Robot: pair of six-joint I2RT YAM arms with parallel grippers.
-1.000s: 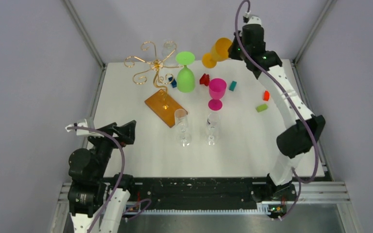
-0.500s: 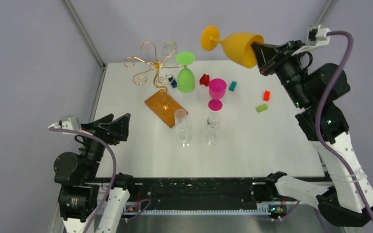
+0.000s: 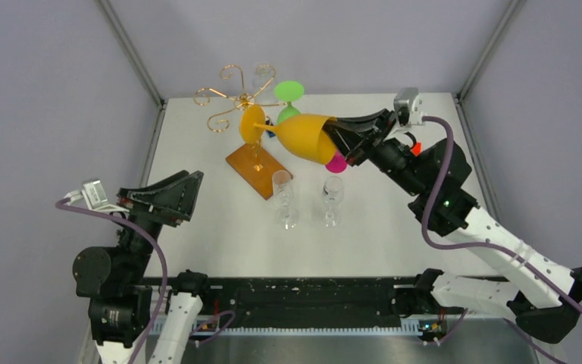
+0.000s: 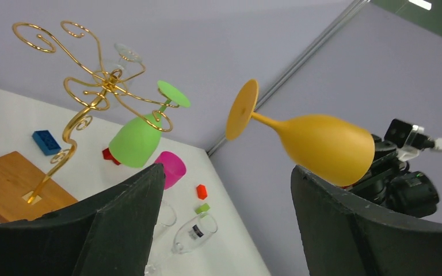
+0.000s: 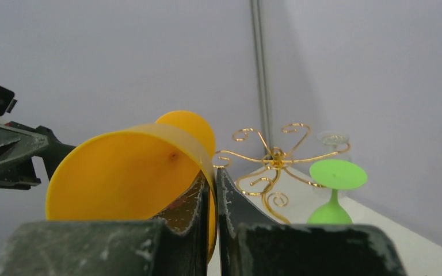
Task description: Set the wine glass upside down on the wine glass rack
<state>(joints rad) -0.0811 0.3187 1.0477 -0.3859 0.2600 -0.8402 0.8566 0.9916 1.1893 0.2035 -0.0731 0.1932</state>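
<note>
Orange plastic wine glass (image 3: 303,138) lies near-horizontal, foot toward the gold wire rack (image 3: 254,176), rim clenched in right jaws; left jaws released. The clear glass (image 4: 195,231) has a label, seemingly illegible.

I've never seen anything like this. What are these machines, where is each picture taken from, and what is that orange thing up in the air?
These are two robot arms bolted to the near edge of a white table. One picture looks down from above; the other two come from a camera on each arm's wrist. The right end effector is pinched shut on the rim of an orange wine glass, held on its side in the air, foot towards a gold wire rack with a wooden base. A green glass hangs upside down on it. The left end effector is open and empty. On the table stand two clear glasses, a pink glass, plus small coloured blocks.
</note>
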